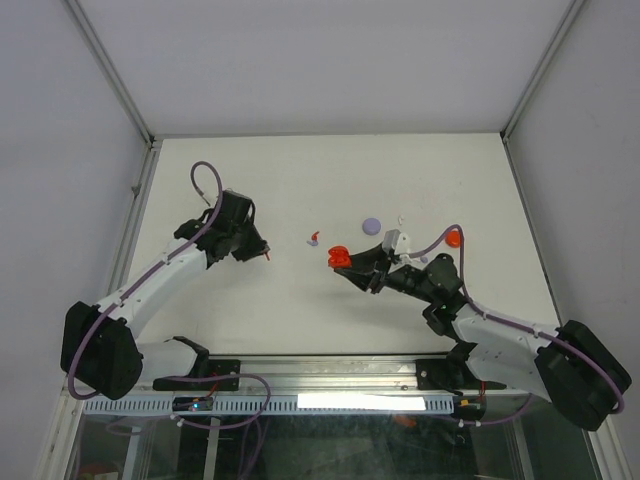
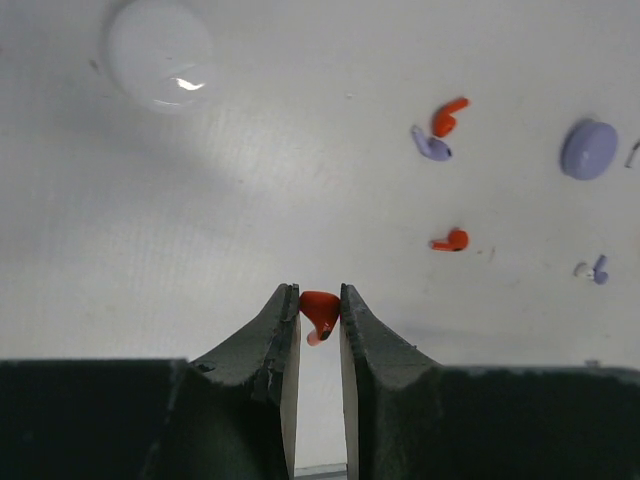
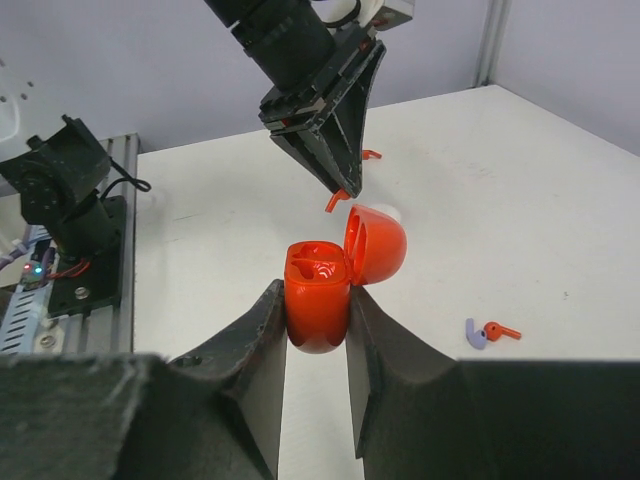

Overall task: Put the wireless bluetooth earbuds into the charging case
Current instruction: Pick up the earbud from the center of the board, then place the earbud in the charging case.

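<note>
My left gripper is shut on a small red earbud, pinched at the fingertips with its stem pointing down. From above, this gripper hangs over the table left of centre. My right gripper is shut on the red charging case, held upright with its lid hinged open and both wells showing. The left gripper's fingertips hang beyond and lower than the case, apart from it. In the top view the case sits right of centre.
A red earbud and a purple earbud lie together, with another red one nearby. Also on the table are a white puck, a purple puck and a red puck. Walls enclose the table.
</note>
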Robot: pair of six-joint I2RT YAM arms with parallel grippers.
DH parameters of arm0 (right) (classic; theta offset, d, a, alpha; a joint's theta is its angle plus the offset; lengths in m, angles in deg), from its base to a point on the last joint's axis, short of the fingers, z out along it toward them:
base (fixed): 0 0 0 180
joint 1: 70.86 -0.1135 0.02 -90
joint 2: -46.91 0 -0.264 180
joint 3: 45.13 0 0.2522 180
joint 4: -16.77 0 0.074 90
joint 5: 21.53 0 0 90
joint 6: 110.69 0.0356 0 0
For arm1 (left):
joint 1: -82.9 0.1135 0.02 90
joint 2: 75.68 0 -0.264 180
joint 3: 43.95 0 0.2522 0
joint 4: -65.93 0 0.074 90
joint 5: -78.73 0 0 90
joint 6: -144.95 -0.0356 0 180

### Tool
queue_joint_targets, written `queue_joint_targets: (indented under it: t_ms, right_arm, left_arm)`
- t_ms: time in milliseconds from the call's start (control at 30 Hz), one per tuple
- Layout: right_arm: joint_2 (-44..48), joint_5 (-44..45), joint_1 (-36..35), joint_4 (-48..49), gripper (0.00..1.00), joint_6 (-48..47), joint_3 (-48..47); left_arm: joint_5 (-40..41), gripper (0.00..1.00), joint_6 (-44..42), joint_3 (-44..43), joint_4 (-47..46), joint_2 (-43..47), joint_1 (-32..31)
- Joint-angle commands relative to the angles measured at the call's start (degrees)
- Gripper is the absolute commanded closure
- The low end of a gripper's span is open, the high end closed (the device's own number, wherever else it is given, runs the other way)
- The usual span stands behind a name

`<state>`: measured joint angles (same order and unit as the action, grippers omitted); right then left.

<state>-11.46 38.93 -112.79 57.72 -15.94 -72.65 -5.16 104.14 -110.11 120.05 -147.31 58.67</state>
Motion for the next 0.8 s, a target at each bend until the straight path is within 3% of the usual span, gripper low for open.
queue_joint_targets:
  t_ms: [0,200,500,767]
  right_arm:
    - [-0.7,6.3,-0.5,6.6,1.0,-3.6,-2.3]
    - [-1.2,10.5,-0.5,10.3,1.0,-5.2,-1.2]
    - [-3.5,10.0,-0.5,20.3,1.0,-10.1,0.9]
    - [-4.3,10.3,-0.6,22.5,1.0,-10.9,0.7]
  left_arm:
    - [2.5,0.88,5.9,-4.1,-6.2,1.1,-5.0]
    - [4.7,0.89,6.9,-7.2,-9.2,1.2,-9.8]
    - [10.1,0.9,7.2,-11.6,-14.6,2.4,-20.4]
    - [14.0,0.89,6.9,-11.2,-19.6,6.2,-25.4]
